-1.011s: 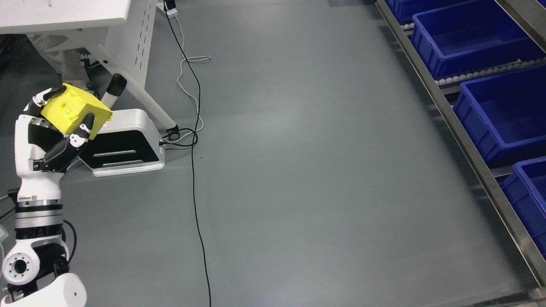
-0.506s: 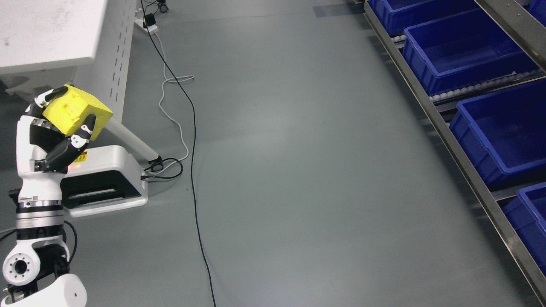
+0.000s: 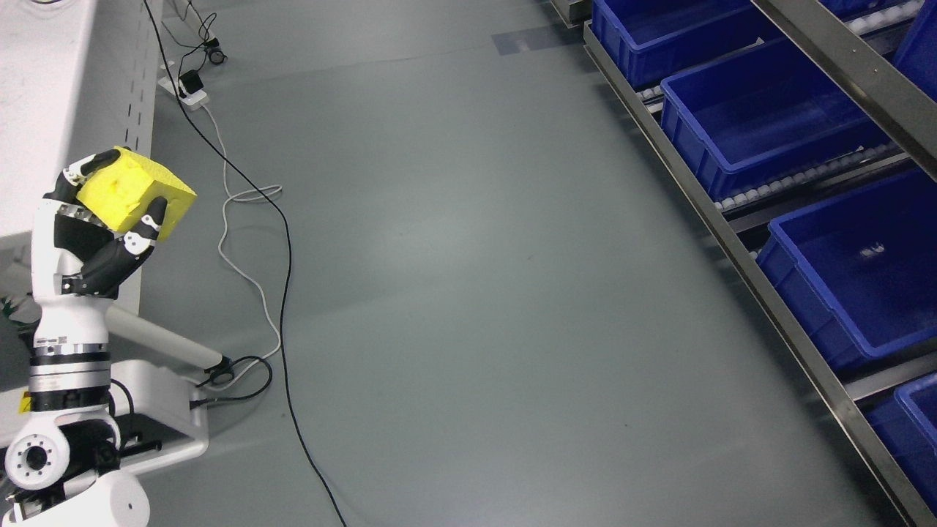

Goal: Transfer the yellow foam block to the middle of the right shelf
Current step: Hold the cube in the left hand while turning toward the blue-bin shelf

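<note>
Whole view swung since earlier frame; my grip unchanged. My left hand (image 3: 99,234) at 9 o'clock, fingers (image 3: 150,219) clamped round yellow foam block (image 3: 135,192), held high for carry. Shelf (image 3: 739,241) with blue bins (image 3: 761,124) at 3 o'clock, well apart.

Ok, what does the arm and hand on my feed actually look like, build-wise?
Only the left arm shows. It has white shells with black and silver bands at the wrist and a round joint housing with a dark centre near the bottom. The left hand has a white back, black palm and black fingers with small white segments.
</note>
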{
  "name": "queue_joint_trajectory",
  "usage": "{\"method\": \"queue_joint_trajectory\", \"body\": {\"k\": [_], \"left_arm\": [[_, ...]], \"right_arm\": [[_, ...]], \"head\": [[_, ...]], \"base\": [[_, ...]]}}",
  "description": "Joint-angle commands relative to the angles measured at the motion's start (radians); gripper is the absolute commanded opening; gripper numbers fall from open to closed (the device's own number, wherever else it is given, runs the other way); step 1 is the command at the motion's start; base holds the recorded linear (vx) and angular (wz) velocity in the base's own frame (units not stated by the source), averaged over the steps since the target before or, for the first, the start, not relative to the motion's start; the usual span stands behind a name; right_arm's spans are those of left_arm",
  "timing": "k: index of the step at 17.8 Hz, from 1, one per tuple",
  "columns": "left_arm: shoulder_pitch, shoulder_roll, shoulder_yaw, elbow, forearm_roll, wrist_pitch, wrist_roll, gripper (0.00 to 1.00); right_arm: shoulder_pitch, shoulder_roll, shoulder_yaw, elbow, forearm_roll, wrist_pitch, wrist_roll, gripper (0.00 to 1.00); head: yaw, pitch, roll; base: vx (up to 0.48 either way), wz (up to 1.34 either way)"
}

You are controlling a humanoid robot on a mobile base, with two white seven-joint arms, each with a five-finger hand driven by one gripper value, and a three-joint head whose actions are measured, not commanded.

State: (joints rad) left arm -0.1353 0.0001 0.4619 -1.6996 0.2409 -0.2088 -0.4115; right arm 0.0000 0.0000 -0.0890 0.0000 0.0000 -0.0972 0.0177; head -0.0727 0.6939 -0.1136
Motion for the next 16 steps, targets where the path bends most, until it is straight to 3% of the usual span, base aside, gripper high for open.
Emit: {"method": "queue_joint_trajectory", "body": {"k": [1, 16], "left_arm": [[-0.001, 0.017, -0.002, 0.000, 0.000, 0.002, 0.000, 0.36], [-0.004, 0.017, -0.005, 0.000, 0.000, 0.000, -0.006, 0.36]], "right_arm": [[-0.003, -0.017, 0.000, -0.017, 0.000, 0.001, 0.001, 1.00], [-0.003, -0.017, 0.000, -0.017, -0.002, 0.001, 0.001, 1.00]], "head": [[0.0000, 0.000, 0.000], [0.0000, 0.000, 0.000]], "base": [[0.437, -0.15], [0.533, -0.14]]}}
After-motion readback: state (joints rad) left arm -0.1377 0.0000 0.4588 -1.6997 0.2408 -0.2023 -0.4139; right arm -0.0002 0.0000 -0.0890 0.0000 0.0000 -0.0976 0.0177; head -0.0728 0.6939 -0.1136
